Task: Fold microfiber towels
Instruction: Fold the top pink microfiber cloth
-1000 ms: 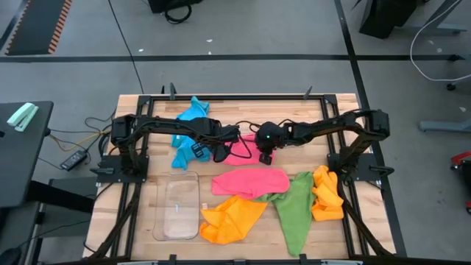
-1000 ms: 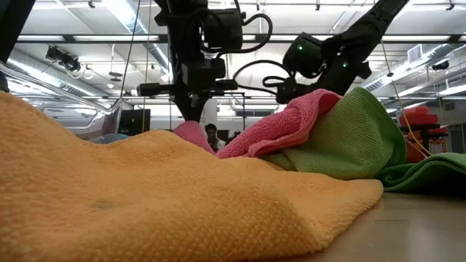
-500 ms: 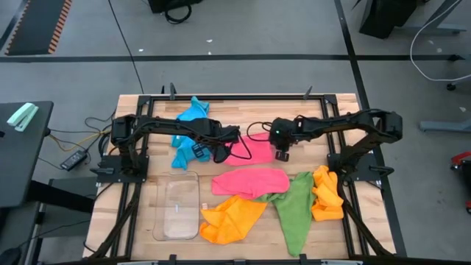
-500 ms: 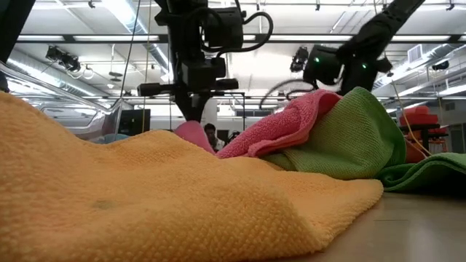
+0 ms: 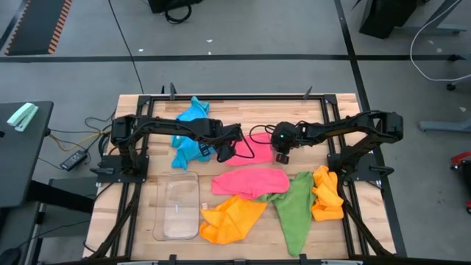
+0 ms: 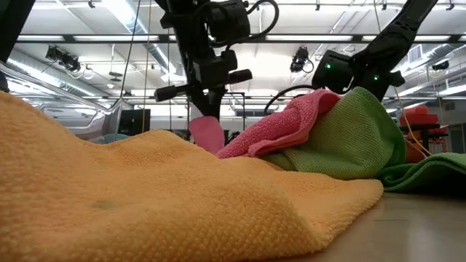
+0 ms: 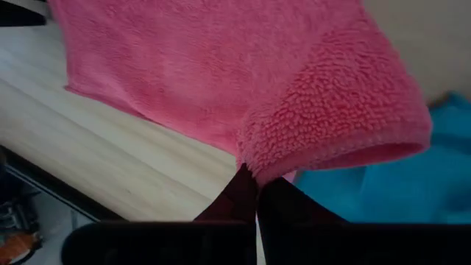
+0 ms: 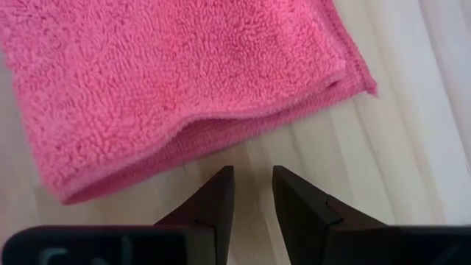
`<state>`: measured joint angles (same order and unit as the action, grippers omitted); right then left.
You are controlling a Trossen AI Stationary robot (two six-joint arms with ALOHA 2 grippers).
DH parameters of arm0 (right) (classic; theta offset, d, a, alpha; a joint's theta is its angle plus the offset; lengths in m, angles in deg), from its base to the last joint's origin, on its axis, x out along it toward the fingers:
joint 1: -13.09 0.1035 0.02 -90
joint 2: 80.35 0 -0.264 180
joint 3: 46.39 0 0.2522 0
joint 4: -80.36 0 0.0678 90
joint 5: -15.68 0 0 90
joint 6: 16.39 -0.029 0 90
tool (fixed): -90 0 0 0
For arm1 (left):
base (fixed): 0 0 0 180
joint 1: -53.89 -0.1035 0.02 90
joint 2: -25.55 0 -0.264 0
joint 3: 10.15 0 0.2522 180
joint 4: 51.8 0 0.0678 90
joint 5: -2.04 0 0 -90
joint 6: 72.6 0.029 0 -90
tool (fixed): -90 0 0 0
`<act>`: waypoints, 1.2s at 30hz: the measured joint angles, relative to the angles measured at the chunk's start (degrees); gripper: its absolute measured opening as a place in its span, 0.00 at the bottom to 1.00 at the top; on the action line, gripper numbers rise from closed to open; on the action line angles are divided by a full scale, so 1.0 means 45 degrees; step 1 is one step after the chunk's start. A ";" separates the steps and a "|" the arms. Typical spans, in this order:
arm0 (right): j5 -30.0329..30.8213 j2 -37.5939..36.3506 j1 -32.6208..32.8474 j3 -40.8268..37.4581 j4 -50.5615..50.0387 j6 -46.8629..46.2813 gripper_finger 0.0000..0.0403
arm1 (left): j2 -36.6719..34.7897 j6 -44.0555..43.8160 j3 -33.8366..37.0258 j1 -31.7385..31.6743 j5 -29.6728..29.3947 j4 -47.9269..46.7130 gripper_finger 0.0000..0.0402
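Our left gripper [image 5: 224, 149] pinched the pink towel's [image 5: 250, 149] nine o'clock edge, lifting it. Our right gripper [image 5: 282, 156], fingers slightly apart and empty, hovered at its three o'clock corner.

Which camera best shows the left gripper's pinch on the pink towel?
Left wrist view: the left gripper is shut on the pink towel. High view shows only arms over it; low view shows its lifted corner.
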<state>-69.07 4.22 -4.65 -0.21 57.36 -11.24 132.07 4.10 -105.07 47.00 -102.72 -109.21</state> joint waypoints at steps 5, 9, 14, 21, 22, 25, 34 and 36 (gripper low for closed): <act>-0.0041 0.0037 0.0071 -0.0017 0.0266 -0.0048 0.26 | 0.0146 -0.0394 0.0007 0.0000 0.0172 0.0575 0.03; -0.0083 0.0151 0.0282 -0.0019 0.0501 -0.0104 0.26 | 0.0471 -0.0536 0.0002 0.0005 0.0301 0.1220 0.01; -0.0064 0.0425 0.0556 0.0010 0.0853 -0.0363 0.26 | 0.1099 -0.0564 0.0014 0.0005 0.0331 0.2341 0.03; -0.0125 0.0637 0.0714 0.0007 0.1195 -0.0505 0.26 | 0.1379 -0.0714 0.0015 0.0005 0.0341 0.3372 0.02; -0.0131 0.0637 0.0714 0.0007 0.1258 -0.0488 0.26 | 0.1457 -0.0806 -0.0001 0.0005 0.0341 0.3715 0.02; -0.0172 0.0643 0.0724 0.0007 0.1265 -0.0489 0.26 | 0.1532 -0.0972 0.0010 0.0005 0.0345 0.3751 0.04; -0.0180 0.0550 0.0724 0.0007 0.1124 -0.0585 0.26 | 0.1966 -0.0977 0.0010 0.0005 0.0350 0.5116 0.04; -0.0187 0.0550 0.0702 0.0007 0.1115 -0.0624 0.26 | 0.2025 -0.0983 0.0001 0.0007 0.0352 0.5247 0.04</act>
<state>-69.91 6.69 -1.49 -0.18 62.38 -14.04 141.18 -0.33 -105.07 47.03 -101.14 -85.60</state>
